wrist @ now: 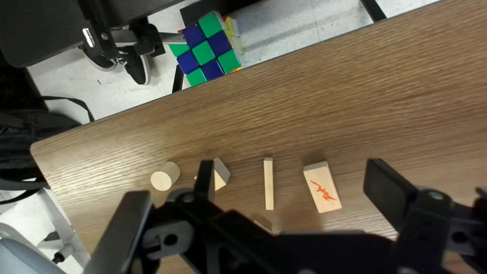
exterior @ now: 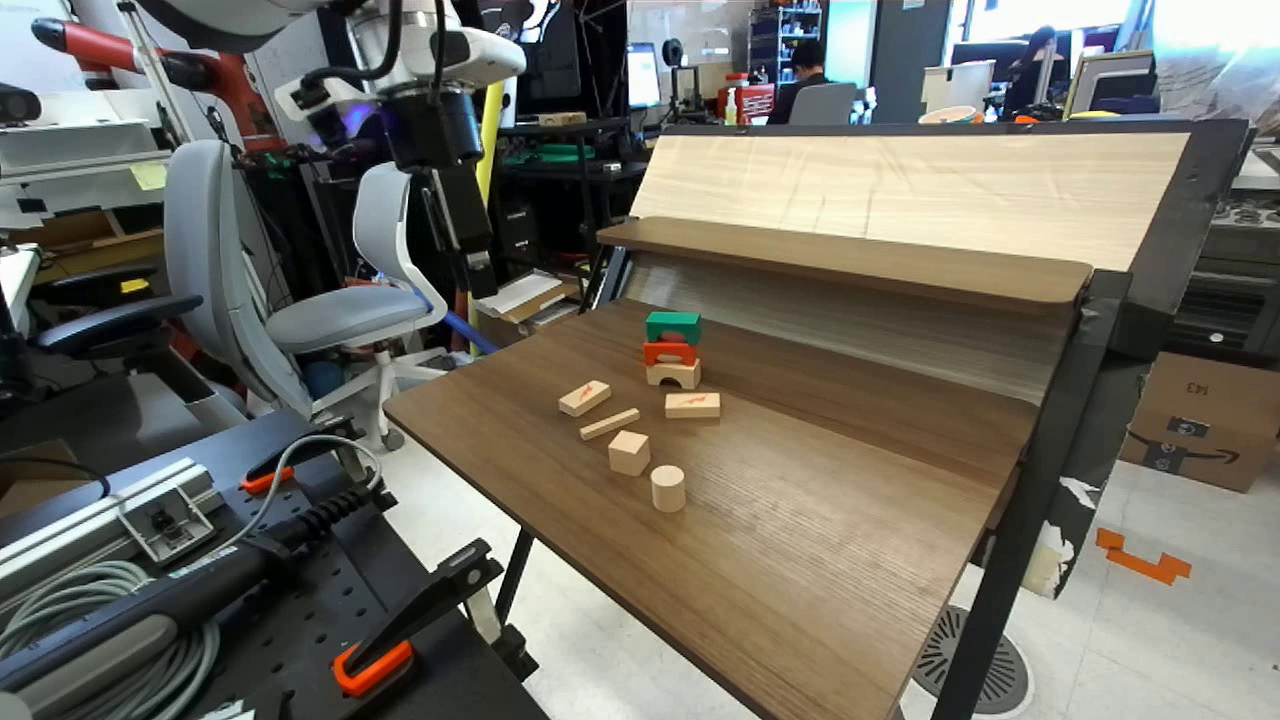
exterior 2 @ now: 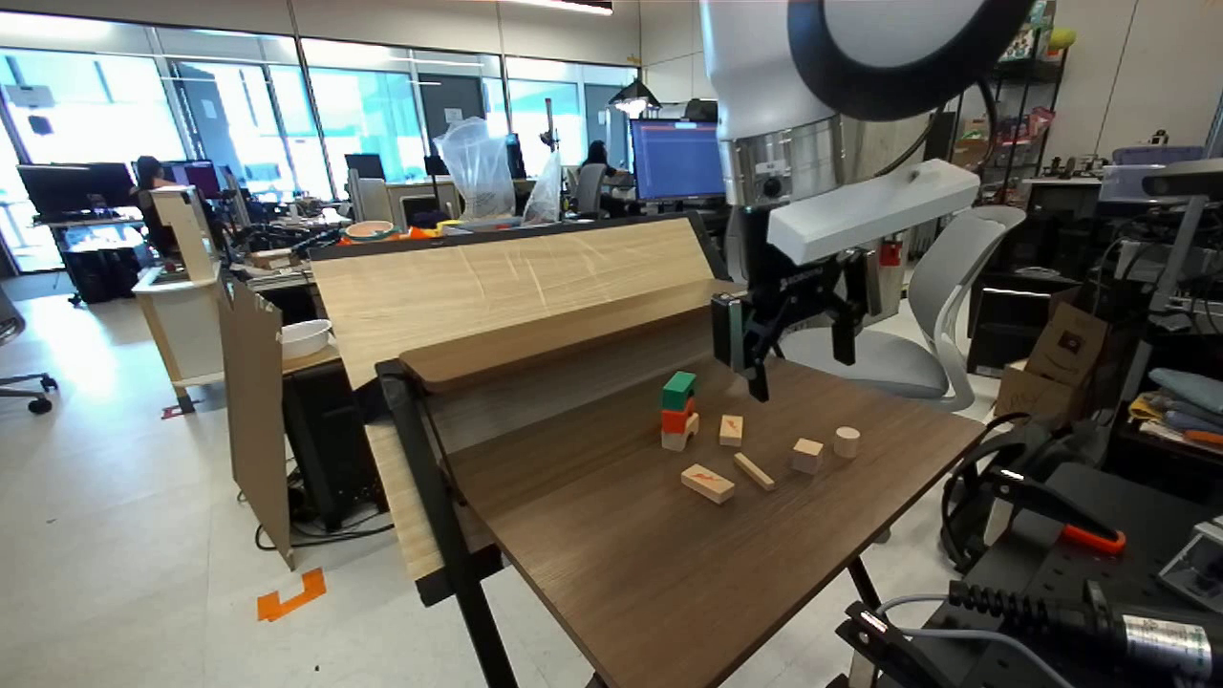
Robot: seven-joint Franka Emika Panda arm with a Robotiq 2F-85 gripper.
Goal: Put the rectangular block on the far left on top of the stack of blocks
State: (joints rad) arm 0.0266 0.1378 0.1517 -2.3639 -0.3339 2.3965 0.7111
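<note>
Rectangular block: pale wood, flat (1 face orange-scrawled).

— Looking from where, in an exterior view?
— From above, with a black pegboard bench near left, down across the tabletop, well back.
— And in an exterior view facing windows, far left?
— From above, well back, across the same tabletop, sharing the stack of blocks and robot arm.
— Wrist view?
— Nearer, steeply down past the gripper, sharing the wooden cylinder with both exterior views.
</note>
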